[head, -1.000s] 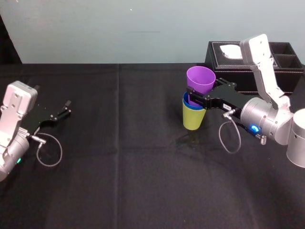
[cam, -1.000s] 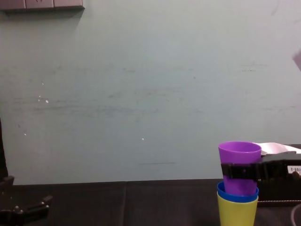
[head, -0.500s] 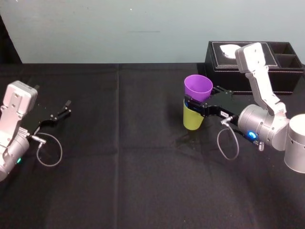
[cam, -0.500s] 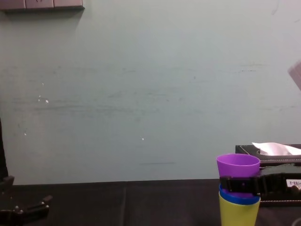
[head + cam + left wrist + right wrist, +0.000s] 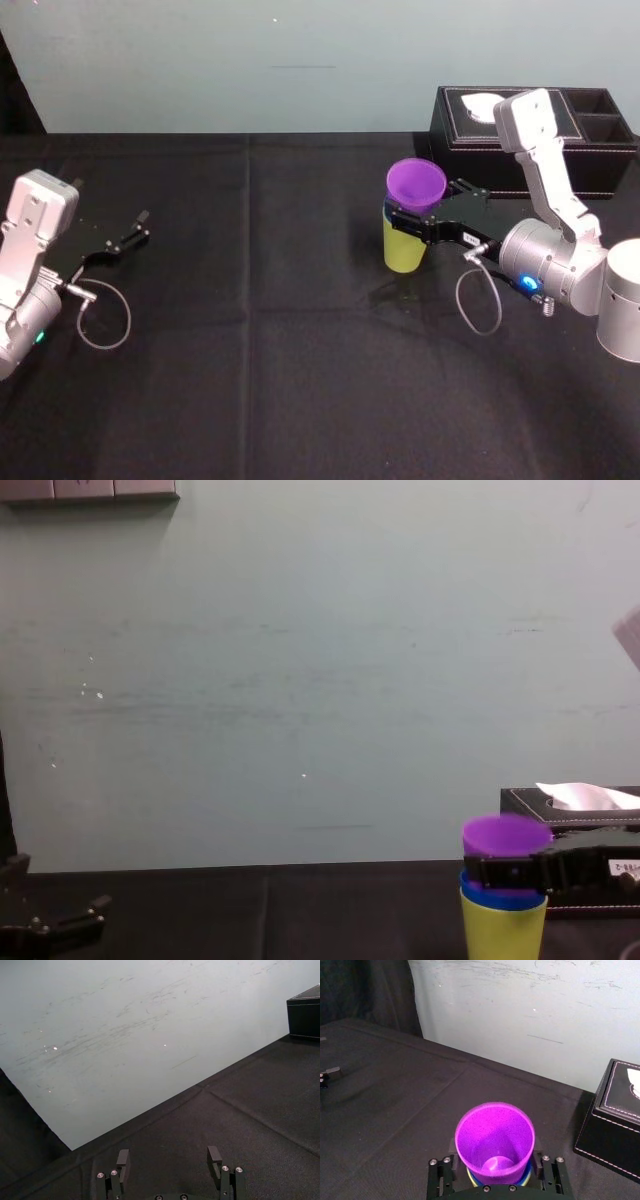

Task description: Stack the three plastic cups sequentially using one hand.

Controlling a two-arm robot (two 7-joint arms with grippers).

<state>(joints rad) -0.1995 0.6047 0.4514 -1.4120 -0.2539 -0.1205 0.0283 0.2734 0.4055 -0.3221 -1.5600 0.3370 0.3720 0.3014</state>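
The black-clothed table (image 5: 300,350) spreads before me, with a pale wall (image 5: 300,680) behind it. At the far right edge sits the black leather tissue box (image 5: 470,140), a white tissue (image 5: 585,796) poking from its top. My right arm reaches in from the right, across the front of that box, and my right gripper (image 5: 405,218) sits at the stack of cups, just in front of the box and right of the table's middle. My left gripper (image 5: 135,228) is parked well apart at the left side, low over the cloth, its two fingers spread wide with nothing between them (image 5: 168,1160). The stack stands upright: the yellow-green cup (image 5: 403,250) is at the bottom, the blue cup (image 5: 500,898) is nested in it with just its rim showing as a thin band, and the purple cup (image 5: 416,182) is partway down in the blue one — its upper part and open mouth rise above the rest. My right jaws are opening around the purple cup, one on each side of its wall just above the blue rim, and from the wrist I look straight down into its bare purple bottom (image 5: 495,1140).
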